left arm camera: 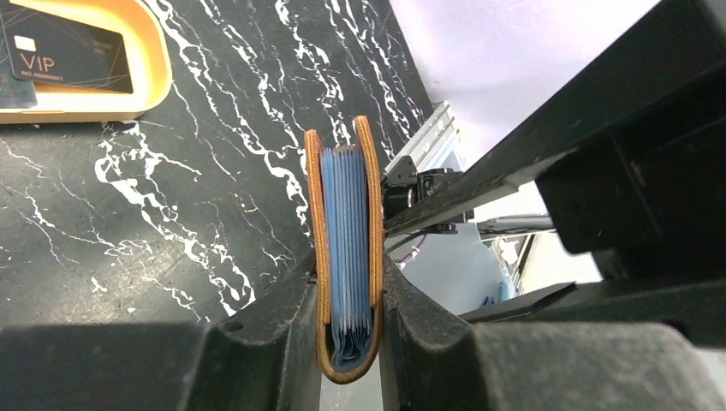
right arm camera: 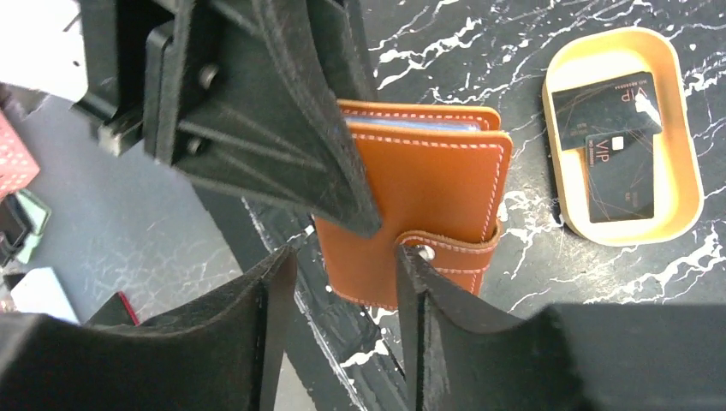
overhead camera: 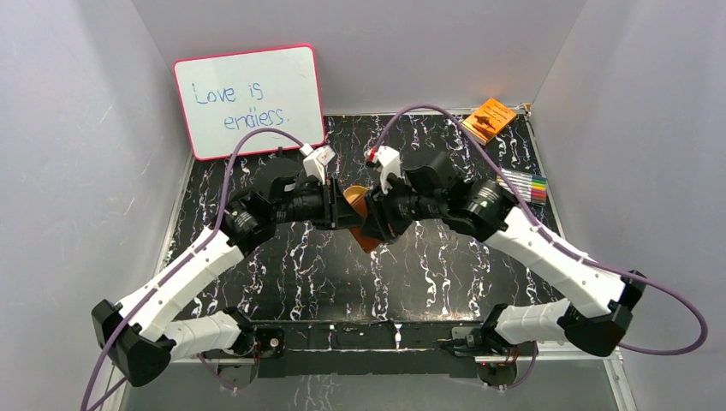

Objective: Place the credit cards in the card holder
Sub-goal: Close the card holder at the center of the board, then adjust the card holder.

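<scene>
Top external view: the left arm (overhead camera: 197, 257) and right arm (overhead camera: 548, 248) are meeting over the middle of the tabletop (overhead camera: 282, 274). The card holder (overhead camera: 354, 201) is showing between their wrists, lifted clear of the surface so that both arms can work on it. The pincers themselves are too crowded here to read.

Left wrist view: the left pincer (left arm camera: 348, 287) is clamping the card holder edge-on, one finger pressing each leather cover. The blue sleeves (left arm camera: 347, 231) are facing toward the camera. This grip is acting as a vice. The tan tray (left arm camera: 150, 77) is lying well apart on the tabletop, with the credit cards (left arm camera: 73, 60) resting inside it.

Right wrist view: the right pincer (right arm camera: 338, 287) is standing moderately wide and holding nothing. Its fingers are flanking the holder's lower edge, and one finger is sitting just beside the snap button (right arm camera: 425, 251). The strap tab (right arm camera: 458, 247) is appearing fastened, so the holder is judged closed. The likely step in hand is releasing that strap. Both dark cards are waiting in the tray, so insertion is not yet begun
</scene>
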Controlling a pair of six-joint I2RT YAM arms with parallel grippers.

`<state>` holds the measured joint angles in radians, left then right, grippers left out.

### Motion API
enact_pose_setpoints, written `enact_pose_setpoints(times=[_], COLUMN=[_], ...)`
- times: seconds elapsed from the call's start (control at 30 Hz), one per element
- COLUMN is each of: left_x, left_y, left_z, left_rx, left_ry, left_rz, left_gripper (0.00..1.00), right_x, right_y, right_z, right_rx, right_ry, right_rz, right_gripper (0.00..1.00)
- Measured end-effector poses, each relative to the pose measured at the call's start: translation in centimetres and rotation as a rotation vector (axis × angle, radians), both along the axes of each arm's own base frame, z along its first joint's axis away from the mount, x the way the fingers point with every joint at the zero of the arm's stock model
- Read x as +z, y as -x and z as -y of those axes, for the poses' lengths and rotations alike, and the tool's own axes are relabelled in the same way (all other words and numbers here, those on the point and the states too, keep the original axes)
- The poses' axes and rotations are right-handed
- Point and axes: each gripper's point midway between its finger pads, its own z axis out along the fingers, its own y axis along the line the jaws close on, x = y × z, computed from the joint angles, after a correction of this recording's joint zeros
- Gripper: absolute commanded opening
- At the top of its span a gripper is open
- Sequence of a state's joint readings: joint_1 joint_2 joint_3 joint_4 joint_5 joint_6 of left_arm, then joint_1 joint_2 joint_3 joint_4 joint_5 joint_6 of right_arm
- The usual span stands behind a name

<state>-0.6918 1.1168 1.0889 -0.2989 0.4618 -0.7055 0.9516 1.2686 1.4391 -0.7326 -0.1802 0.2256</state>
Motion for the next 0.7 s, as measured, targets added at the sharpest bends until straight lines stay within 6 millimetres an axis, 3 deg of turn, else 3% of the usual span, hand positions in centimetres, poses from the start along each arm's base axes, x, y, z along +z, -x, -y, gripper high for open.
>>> enact_pose_setpoints(times=[0.17, 0.3, 0.43, 0.5, 0.7], left_x=[2.3, 4.7, 6.2, 6.9, 9.8], left_y=[1.5, 2.7, 4.3, 5.2, 7.2], left_z=[-0.7, -1.8, -3.1, -3.5, -3.2], left_rx=[-0.024, -0.026, -0.021, -0.039, -0.141], left_ry=[0.041, 0.100, 0.181, 0.226, 0.328], left_rz=[0.076, 0.162, 0.246, 0.277, 0.350], left_gripper=[0.00, 0.00, 0.00, 0.00, 0.00], right_x=[3.6, 7.4, 9.0, 9.8, 10.6], right_y=[1.8, 2.7, 4.5, 5.1, 6.4], right_z=[1.9, 4.9, 7.2, 7.1, 4.0], right_rx=[0.020, -0.039, -0.050, -0.028, 0.094], right_ry=[-0.080, -0.197, -0.321, -0.370, -0.471], right_rz=[0.054, 0.169, 0.221, 0.219, 0.138], right_gripper=[0.65, 0.70, 0.80, 0.84, 0.88])
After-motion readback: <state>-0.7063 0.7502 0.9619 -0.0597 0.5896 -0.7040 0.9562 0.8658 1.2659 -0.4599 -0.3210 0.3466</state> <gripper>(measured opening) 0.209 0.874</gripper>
